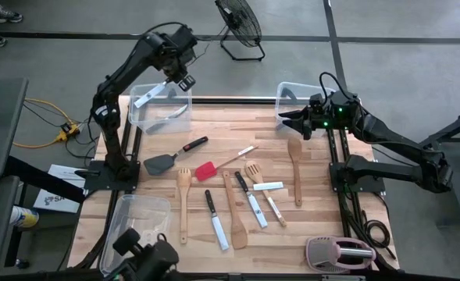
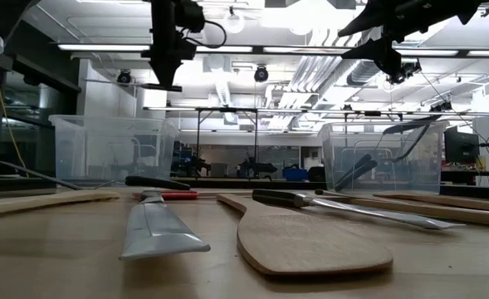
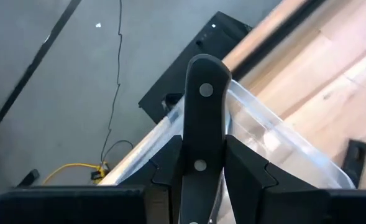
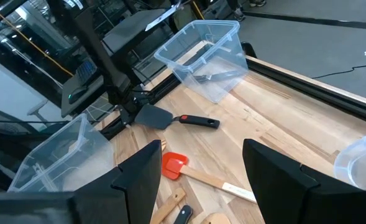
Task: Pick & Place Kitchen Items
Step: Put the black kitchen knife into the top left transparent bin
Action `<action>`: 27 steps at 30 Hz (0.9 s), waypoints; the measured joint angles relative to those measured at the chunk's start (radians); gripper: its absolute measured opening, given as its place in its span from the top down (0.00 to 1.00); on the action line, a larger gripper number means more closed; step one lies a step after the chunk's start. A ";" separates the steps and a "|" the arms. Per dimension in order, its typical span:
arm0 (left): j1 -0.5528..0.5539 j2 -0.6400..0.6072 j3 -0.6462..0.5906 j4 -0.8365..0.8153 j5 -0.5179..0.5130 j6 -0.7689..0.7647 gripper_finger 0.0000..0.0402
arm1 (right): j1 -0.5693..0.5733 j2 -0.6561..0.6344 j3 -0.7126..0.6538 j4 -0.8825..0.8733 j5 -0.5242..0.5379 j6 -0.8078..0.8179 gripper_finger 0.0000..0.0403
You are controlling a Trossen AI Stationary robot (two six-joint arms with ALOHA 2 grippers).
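My left gripper (image 3: pixel 198 186) clamps a knife (image 1: pixel 149 96) by its smooth black riveted handle, white blade hanging over the clear plastic bin (image 1: pixel 136 117) just below, so I judge a drop is intended. My right gripper (image 4: pixel 198 180) hovers empty, fingers spread, above its own bin (image 1: pixel 286 92). Wooden spoons (image 1: pixel 183 204) lie beyond.

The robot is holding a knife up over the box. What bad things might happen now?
The left gripper pinches only the knife handle, so it might slip or swing. The knife hangs near the bin wall, so it might hit the rim and fall outside. A utensil already lies inside; the knife could land on it.
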 joint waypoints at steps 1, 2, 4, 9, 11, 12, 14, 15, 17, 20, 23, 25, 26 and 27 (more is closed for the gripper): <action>0.006 0.000 0.000 0.009 0.000 0.000 0.79 | 0.000 0.000 0.000 0.000 0.000 0.000 0.46; 0.012 0.000 -0.001 0.017 0.000 0.000 0.79 | 0.000 0.000 0.000 0.000 0.000 0.000 0.46; 0.023 0.000 -0.001 0.018 0.002 0.001 0.79 | 0.000 0.000 0.000 0.000 0.000 0.000 0.46; 0.034 -0.002 -0.033 0.057 0.031 0.017 0.79 | 0.000 0.000 0.000 0.000 0.000 0.000 0.46; 0.035 0.000 -0.063 0.062 0.032 0.017 0.79 | 0.000 0.000 0.000 0.000 0.011 0.000 0.46; 0.038 0.000 -0.081 0.067 0.032 0.017 0.79 | 0.000 0.000 0.000 0.000 0.015 0.000 0.46; 0.042 0.000 -0.118 0.080 0.040 0.018 0.79 | 0.000 0.000 0.000 0.000 0.018 0.000 0.46; 0.043 0.000 -0.138 0.082 0.047 0.018 0.79 | 0.000 0.000 0.000 0.000 0.018 0.000 0.46; 0.044 0.000 -0.176 0.100 0.050 0.018 0.79 | 0.000 0.000 0.000 0.000 0.018 0.000 0.46; 0.048 -0.002 -0.223 0.124 0.053 0.017 0.79 | 0.000 0.000 0.000 0.000 0.018 0.000 0.46; 0.048 -0.003 -0.264 0.157 0.052 0.017 0.79 | 0.000 0.000 0.000 -0.001 0.018 0.001 0.46; 0.048 -0.003 -0.287 0.182 0.050 0.017 0.79 | 0.000 0.000 0.000 -0.001 0.018 0.002 0.46; 0.048 -0.003 -0.299 0.193 0.049 0.017 0.79 | 0.000 0.000 0.000 -0.003 0.016 0.002 0.46; 0.048 -0.003 -0.308 0.202 0.045 0.017 0.79 | 0.000 0.000 0.000 -0.006 0.015 0.002 0.46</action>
